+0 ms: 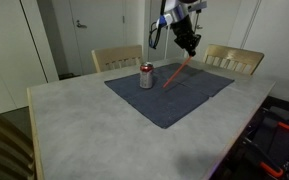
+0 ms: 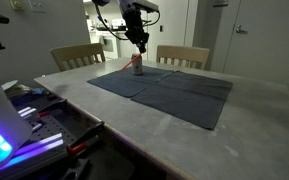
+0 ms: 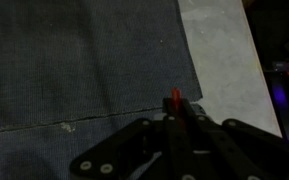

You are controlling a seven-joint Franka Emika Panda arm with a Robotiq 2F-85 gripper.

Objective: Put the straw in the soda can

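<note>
Fingers clamp the straw, tilted over the mat near the soda can.

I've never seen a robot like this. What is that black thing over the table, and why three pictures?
It's a robot arm that a person steers. Two pictures come from cameras in the room; the dark close-up comes from a camera on its wrist. On the pale table lies a dark grey cloth, and on it stands a small silver soda can with a red band at the top. The jaws pinch a thin red straw, tilted, beside the can.
</note>
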